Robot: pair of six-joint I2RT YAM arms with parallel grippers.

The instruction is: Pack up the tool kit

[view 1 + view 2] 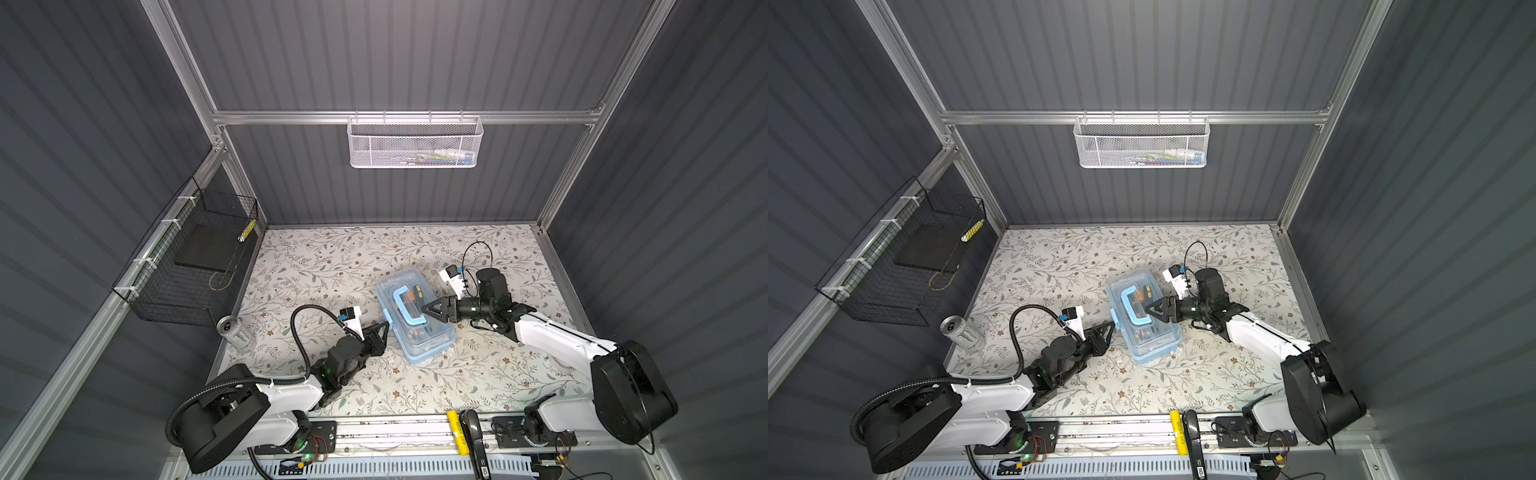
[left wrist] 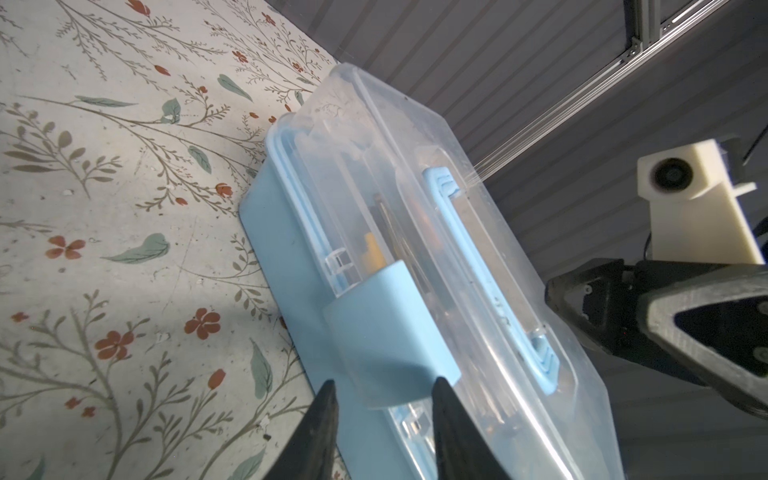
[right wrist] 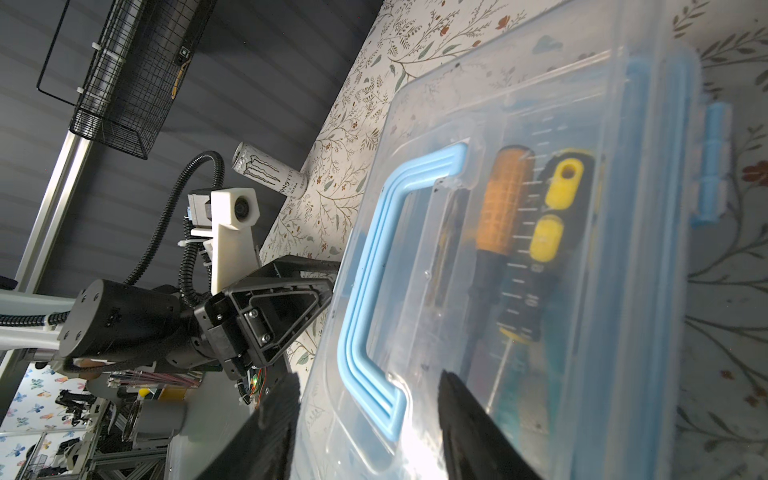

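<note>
The tool kit (image 1: 419,336) sits mid desk (image 1: 316,266), clear lid (image 3: 457,104) down over an orange-handled screwdriver (image 3: 505,199) and a yellow-black screwdriver (image 3: 552,216). Fingers apart, the left hand (image 2: 382,386) is at its latch (image 2: 386,328); the right hand (image 3: 370,376), also apart, hovers over the blue handle (image 3: 361,270)

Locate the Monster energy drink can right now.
In both top views the Monster can stands at the floral table's left edge, by the near end of the black wire basket and left of the left gripper.
</note>
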